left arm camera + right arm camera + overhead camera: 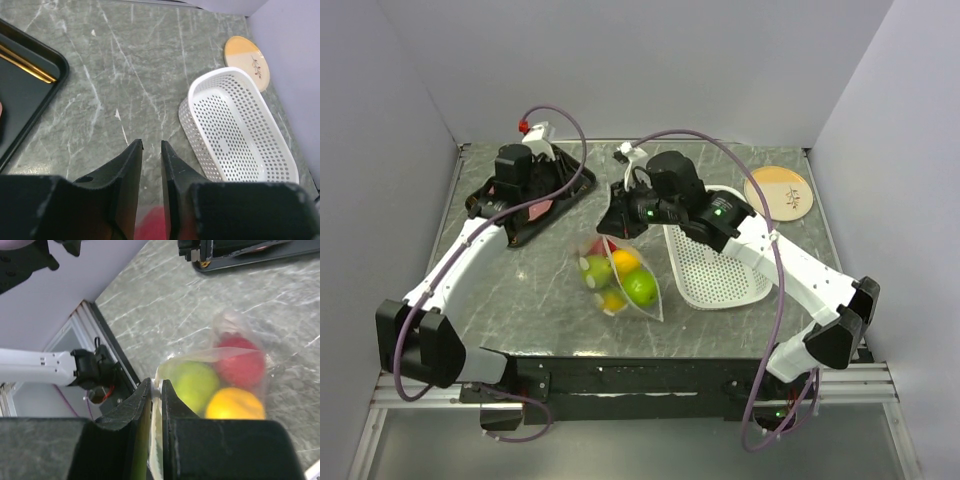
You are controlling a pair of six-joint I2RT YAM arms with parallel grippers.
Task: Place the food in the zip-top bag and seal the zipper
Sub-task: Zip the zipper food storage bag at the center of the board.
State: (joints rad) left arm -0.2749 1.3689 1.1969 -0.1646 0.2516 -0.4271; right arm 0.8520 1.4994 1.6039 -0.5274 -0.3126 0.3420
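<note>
The clear dotted zip-top bag (620, 275) lies mid-table with food inside: green apples (640, 288), an orange citrus (625, 260) and a yellow one. My right gripper (613, 228) is at the bag's far end. In the right wrist view it (156, 385) is shut on the white zipper (156, 450); a green apple (192, 382), a red apple (240, 360) and an orange citrus (234, 402) show through the bag. My left gripper (555, 190) is over the black tray. Its jaws (151, 145) stand a narrow gap apart, with nothing between the tips and a red blur below.
A white perforated basket (720, 265) lies right of the bag and also shows in the left wrist view (235, 135). A round tan plate (778, 192) sits at the back right. The black tray (490, 195) at the back left has gold handles (25, 65). Walls enclose the table.
</note>
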